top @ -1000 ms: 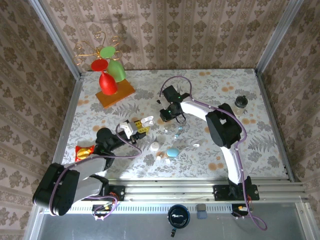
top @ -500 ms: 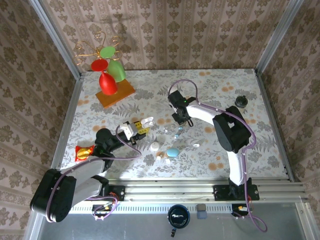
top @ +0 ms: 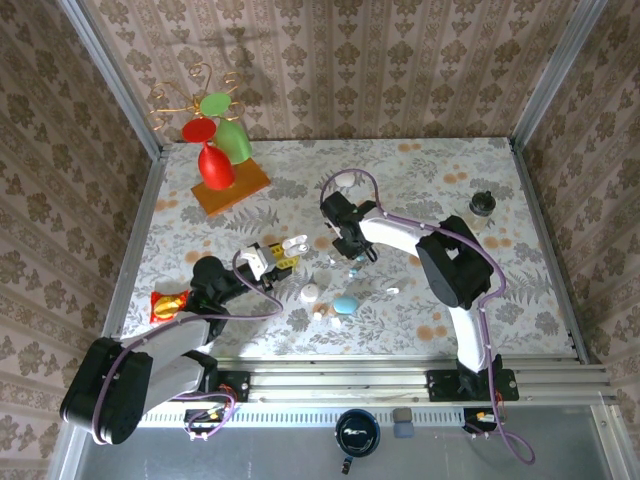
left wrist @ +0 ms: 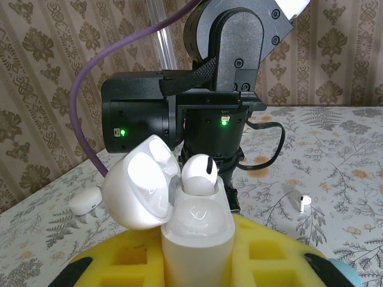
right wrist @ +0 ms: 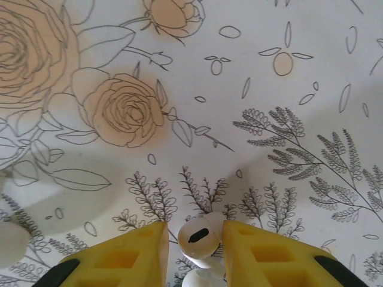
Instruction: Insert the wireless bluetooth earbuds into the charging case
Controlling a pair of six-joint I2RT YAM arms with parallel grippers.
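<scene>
Left pincer (top: 274, 258) is clamped on the open charging case (left wrist: 197, 230), one seated earbud (left wrist: 198, 170) inside, toward the tabletop's (top: 450, 190) left edge; right pincer (right wrist: 194, 240), jaws slightly apart, straddles a loose earbud (right wrist: 198, 234) mid-tabletop, so it should centre, close gently, lift straight.

An earbud (left wrist: 198, 174) inside the case (left wrist: 197, 230)

right wrist: earbud (right wrist: 197, 236) sits between yellow pads (right wrist: 119, 257), its bottom cut off, can't tell if the jaws pinch it | white blob (right wrist: 8, 240) at left edge, blurry, cut off | left wrist: charging case (left wrist: 196, 236) bottom cut off | top: tiny bits (top: 357, 268) on the surface (top: 440, 170), too small to tell
</scene>
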